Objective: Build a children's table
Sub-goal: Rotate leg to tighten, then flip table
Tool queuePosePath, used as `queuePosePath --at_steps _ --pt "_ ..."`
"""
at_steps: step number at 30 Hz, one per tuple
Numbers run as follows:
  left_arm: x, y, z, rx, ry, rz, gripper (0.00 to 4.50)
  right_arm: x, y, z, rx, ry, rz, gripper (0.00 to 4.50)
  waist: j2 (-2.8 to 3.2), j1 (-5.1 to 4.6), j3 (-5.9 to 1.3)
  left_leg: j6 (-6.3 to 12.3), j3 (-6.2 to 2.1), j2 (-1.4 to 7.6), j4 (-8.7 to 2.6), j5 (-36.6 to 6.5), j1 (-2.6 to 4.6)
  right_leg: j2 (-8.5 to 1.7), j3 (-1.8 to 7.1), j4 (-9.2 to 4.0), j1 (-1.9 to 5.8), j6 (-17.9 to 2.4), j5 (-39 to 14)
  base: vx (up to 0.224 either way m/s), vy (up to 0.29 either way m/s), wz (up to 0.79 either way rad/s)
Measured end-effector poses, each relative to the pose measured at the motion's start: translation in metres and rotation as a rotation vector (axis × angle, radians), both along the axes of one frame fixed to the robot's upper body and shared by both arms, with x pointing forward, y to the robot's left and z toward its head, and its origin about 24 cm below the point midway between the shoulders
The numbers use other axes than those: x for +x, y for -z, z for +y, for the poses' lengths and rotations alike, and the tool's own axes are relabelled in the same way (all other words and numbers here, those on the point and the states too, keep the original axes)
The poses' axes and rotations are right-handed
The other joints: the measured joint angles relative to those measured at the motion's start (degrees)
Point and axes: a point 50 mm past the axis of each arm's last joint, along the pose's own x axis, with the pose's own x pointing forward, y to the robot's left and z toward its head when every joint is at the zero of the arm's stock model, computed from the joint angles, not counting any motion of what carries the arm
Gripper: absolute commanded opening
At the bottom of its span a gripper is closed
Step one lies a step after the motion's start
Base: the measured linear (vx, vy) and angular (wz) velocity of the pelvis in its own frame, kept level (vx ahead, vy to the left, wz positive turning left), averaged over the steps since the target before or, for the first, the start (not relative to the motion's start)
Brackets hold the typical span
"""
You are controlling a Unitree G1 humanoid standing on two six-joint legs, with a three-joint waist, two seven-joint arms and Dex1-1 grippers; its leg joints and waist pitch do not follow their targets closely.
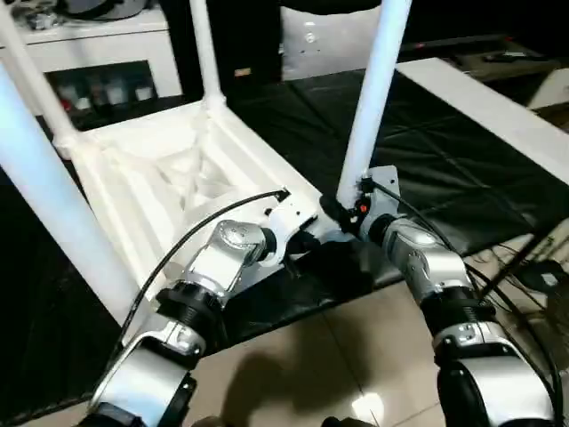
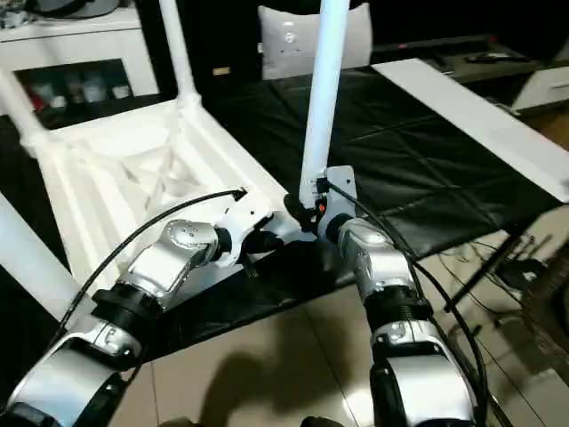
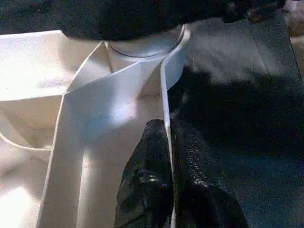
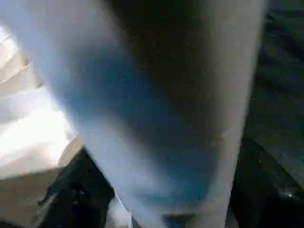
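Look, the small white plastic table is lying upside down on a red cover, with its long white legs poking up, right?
Almost. The small white plastic table does lie upside down with its long white legs poking up, but the cover under it is black, not red. The left eye view shows this.

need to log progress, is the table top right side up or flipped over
Flipped over: the children's table lies with its ribbed underside facing up on the black work table, and its legs point upward from the corners.

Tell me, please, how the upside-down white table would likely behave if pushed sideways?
The table is probably light: thin ribbed plastic. It lies flat on its top, so it should slide over the black cover rather than tip. Its tall legs may flex or wobble.
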Motion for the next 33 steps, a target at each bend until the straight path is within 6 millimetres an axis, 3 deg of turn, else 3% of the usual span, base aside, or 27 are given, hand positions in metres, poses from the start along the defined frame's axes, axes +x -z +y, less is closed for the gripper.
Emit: queuePosePath --at_steps 4,6,12,15,17,20,22,25,28,31,32,33 --pt "-0.001 -0.002 0.007 0.018 0.062 -0.029 0.0 -0.012 0.005 -0.008 -0.027 -0.067 -0.015 3.89 0.03 1.7 0.0 -0.1 0.0 0.03 -0.06 0.0 -0.08 0.0 0.02 0.46 -0.39 -0.2 -0.2 0.0 0.0 0.0" --pt "-0.002 -0.001 0.012 0.04 0.138 -0.063 0.0 -0.029 0.004 -0.025 -0.04 -0.15 -0.037 3.97 0.03 2.53 0.0 -0.11 0.03 0.02 -0.04 0.0 -0.09 0.0 0.1 0.39 -0.35 -0.2 -0.2 0.0 0.0 0.0" --pt "0.007 -0.002 0.032 0.099 0.118 -0.104 0.0 -0.062 -0.005 -0.048 -0.029 -0.27 -0.066 4.47 0.03 2.48 0.0 -0.21 0.21 0.01 0.01 0.0 0.07 -0.01 0.26 0.38 -0.28 0.0 -0.3 0.0 0.0 0.0" --pt "0.01 -0.001 0.035 0.1 0.079 -0.102 0.0 -0.067 -0.013 -0.052 -0.022 -0.254 -0.102 4.47 -0.11 1.77 0.08 -0.22 0.27 0.02 0.03 0.0 0.06 -0.01 0.22 0.29 -0.15 0.1 -0.3 0.0 0.0 0.0" --pt "0.009 -0.001 0.034 0.079 0.072 -0.103 0.43 -0.07 -0.017 -0.057 -0.036 -0.209 -0.129 4.5 -0.22 1.65 0.12 -0.27 0.27 0.03 0.04 0.1 0.05 -0.01 0.19 0.21 -0.23 0.1 -0.3 0.0 0.0 0.0" --pt "-0.003 0.002 0.033 -0.066 0.043 -0.117 0.62 -0.083 -0.019 -0.059 -0.051 -0.149 -0.138 4.5 -0.27 1.7 0.11 -0.29 0.2 0.01 0.05 0.1 -0.02 -0.03 0.24 0.2 -0.28 0.1 -0.3 0.0 0.0 0.0" --pt "-0.011 -0.01 0.03 -0.241 -0.034 -0.186 0.98 -0.093 -0.023 -0.053 -0.043 -0.11 -0.147 4.5 -0.31 1.9 0.09 -0.29 0.17 0.01 0.0 -0.1 -0.07 -0.05 0.32 0.28 -0.33 0.1 -0.4 0.0 0.0 0.0" --pt "-0.026 -0.021 0.032 -0.379 -0.194 -0.228 1.0 -0.101 -0.031 -0.04 -0.007 -0.051 -0.185 4.5 -0.43 1.82 0.0 -0.41 0.28 0.03 -0.27 -0.1 -0.05 -0.02 0.29 0.29 -0.32 0.3 -0.5 0.0 0.0 0.0" --pt "-0.05 -0.015 0.044 -0.425 -0.332 -0.202 1.0 -0.109 -0.032 -0.04 -0.011 0.017 -0.195 4.5 -0.59 1.29 -0.06 -0.54 0.34 0.06 -0.41 -0.2 0.02 0.04 0.29 0.3 -0.27 0.3 -0.7 0.0 0.0 0.0" --pt "-0.066 -0.019 0.06 -0.427 -0.487 -0.273 1.0 -0.112 -0.028 -0.04 -0.045 0.037 -0.179 4.5 -0.54 -0.2 -0.07 -0.75 -3.48 -0.09 0.22 -0.1 -1.72 0.04 -2.37 -0.05 0.64 0.2 -0.9 -0.006 -0.043 0.36" --pt "-0.068 -0.019 0.065 -0.422 -0.523 -0.287 1.0 -0.113 -0.027 -0.037 -0.053 0.026 -0.178 4.5 -0.51 -0.55 -0.04 -0.82 -4.6 -0.07 0.31 0.0 -2.04 0.27 -2.91 -0.03 1.05 0.1 -1.2 0.015 -0.09 0.57" --pt "-0.071 -0.019 0.068 -0.41 -0.557 -0.296 1.0 -0.114 -0.027 -0.034 -0.058 0.004 -0.177 4.5 -0.44 -0.94 0.0 -1.05 -5.8 -0.06 0.35 0.1 -1.92 1.09 -2.66 0.83 1.28 -0.5 -1.9 0.039 -0.126 0.62"
